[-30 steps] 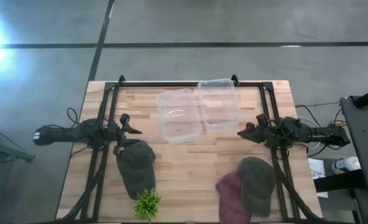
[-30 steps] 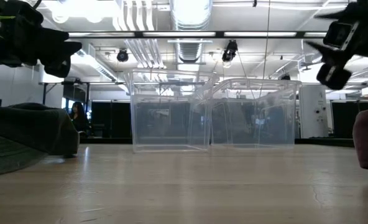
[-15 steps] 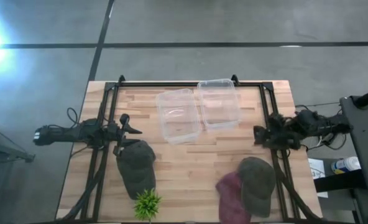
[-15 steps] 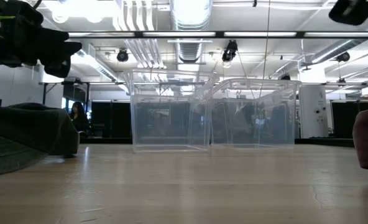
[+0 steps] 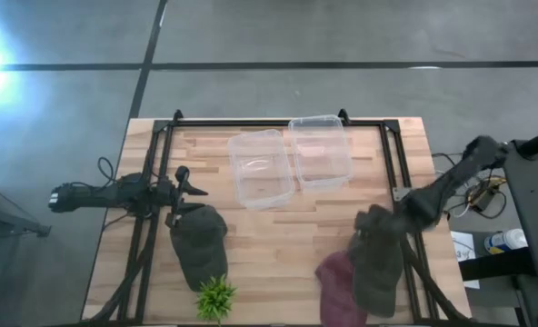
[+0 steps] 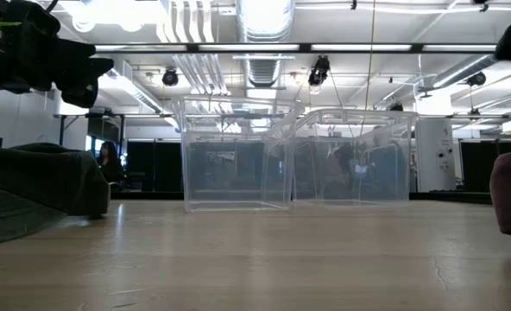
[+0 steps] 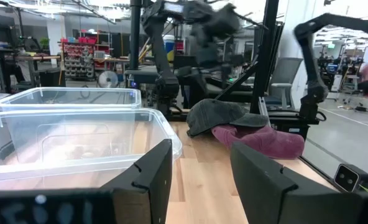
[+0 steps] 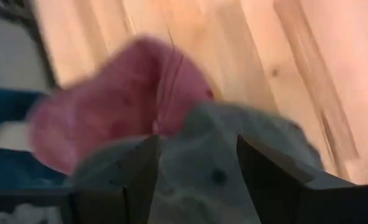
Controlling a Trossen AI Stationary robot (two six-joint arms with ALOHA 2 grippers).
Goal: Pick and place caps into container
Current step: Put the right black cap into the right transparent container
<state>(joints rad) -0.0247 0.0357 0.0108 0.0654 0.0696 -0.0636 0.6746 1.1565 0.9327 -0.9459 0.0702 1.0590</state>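
Observation:
A dark grey-olive cap [image 5: 199, 243] lies crown up near the table's left side, with my left gripper [image 5: 193, 189] open just beyond its far edge. My left gripper [image 7: 199, 177] looks across the table. A second dark grey-olive cap [image 5: 378, 265] lies at the near right and overlaps the maroon cap [image 5: 338, 286]. My right gripper [image 5: 368, 227] points down over this cap's far part. In the right wrist view my right gripper [image 8: 199, 171] is open, with the cap's crown [image 8: 218, 176] between the fingers and the maroon cap [image 8: 125, 102] beyond. My right gripper comes from above, pointing down, with its open fingers [image 8: 268, 168] on either side of the grey-olive cap's crown top; I cannot tell whether they touch the fabric. The cap lies flat on the table and on the maroon cap.
Two clear plastic containers [image 5: 262, 169] [image 5: 319, 150] stand side by side at the far middle of the table. A small green plant [image 5: 215, 297] sits at the near edge by the left cap. Bare wood lies between the caps. A black frame [image 5: 278, 122] runs along the far edge.
My right arm has swung from beside the right container toward the table's near edge and tipped downward, so its gripper now points down over the right grey-olive cap. In the low view only a dark part of it still shows at the top right. The caps have stayed where they were.

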